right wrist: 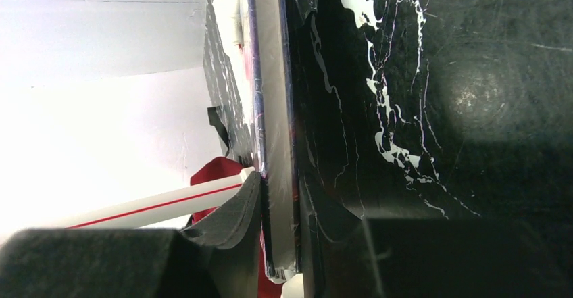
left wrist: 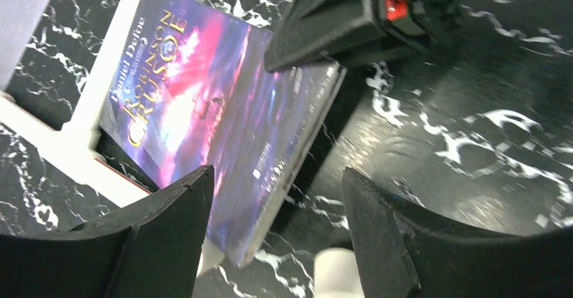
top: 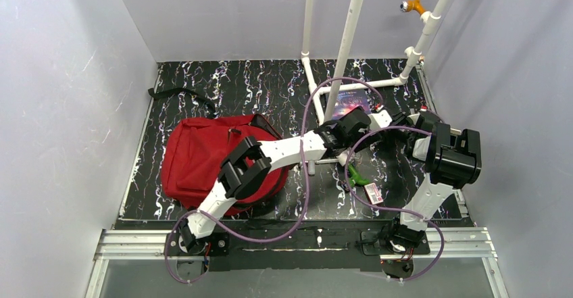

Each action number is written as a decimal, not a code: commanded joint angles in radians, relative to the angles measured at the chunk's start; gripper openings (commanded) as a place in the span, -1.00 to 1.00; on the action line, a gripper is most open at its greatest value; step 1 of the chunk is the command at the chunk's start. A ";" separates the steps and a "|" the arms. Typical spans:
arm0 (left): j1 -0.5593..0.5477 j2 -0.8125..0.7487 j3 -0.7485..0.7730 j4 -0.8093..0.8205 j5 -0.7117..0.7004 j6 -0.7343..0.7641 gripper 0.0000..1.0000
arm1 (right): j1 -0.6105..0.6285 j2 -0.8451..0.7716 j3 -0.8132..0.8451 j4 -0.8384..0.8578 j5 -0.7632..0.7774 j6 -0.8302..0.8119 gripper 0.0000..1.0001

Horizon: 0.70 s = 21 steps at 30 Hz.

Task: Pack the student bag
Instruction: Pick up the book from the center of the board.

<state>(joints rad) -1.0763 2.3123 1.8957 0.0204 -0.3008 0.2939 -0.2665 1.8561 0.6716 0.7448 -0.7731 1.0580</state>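
Student bag [top: 196, 159] lies flat on the left half of the mat, long axis roughly across the table, black strap end toward the back left.

Left arm reaches over the bag. Left gripper [left wrist: 277, 190] hangs above the book [left wrist: 203, 102], jaws spread, holding nothing. Right gripper [right wrist: 278, 196] is clamped on the book's edge.

Black marbled mat [top: 270, 85]; white pipe frame [top: 348, 34] at the back; pale grey walls.

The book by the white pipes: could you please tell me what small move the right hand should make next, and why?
Probably lift the book a little, clear of the white pipes. The right hand has its fingers pressed on both faces of the book's edge, while the left hand stands open beside it, holding nothing. The red bag lies off to the left.
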 commanded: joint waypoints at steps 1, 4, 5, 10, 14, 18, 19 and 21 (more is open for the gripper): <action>-0.019 -0.178 -0.113 -0.013 0.113 -0.100 0.39 | 0.019 -0.077 0.020 -0.161 -0.011 -0.086 -0.73; -0.025 -0.275 -0.211 -0.036 0.164 -0.151 0.46 | 0.019 -0.144 0.063 -0.365 0.040 -0.231 -0.90; -0.026 -0.305 -0.242 -0.048 0.175 -0.170 0.48 | 0.019 -0.163 0.074 -0.415 0.058 -0.257 -0.97; -0.025 -0.449 -0.395 -0.095 0.233 -0.251 0.54 | 0.019 -0.266 0.160 -0.696 0.156 -0.383 -0.97; -0.025 -0.556 -0.540 -0.099 0.270 -0.287 0.56 | 0.026 -0.380 0.221 -0.912 0.285 -0.495 -0.97; -0.026 -0.639 -0.644 -0.152 0.241 -0.332 0.58 | 0.034 -0.492 0.250 -1.026 0.375 -0.548 -0.97; -0.025 -0.659 -0.666 -0.157 0.225 -0.332 0.60 | 0.040 -0.517 0.257 -1.039 0.387 -0.550 -0.97; -0.025 -0.689 -0.688 -0.187 0.177 -0.328 0.62 | 0.057 -0.560 0.297 -1.081 0.430 -0.564 -0.97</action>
<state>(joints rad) -1.1034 1.7126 1.2568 -0.0891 -0.0692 -0.0051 -0.2314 1.3853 0.8818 -0.1715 -0.4717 0.5716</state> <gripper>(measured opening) 0.799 0.289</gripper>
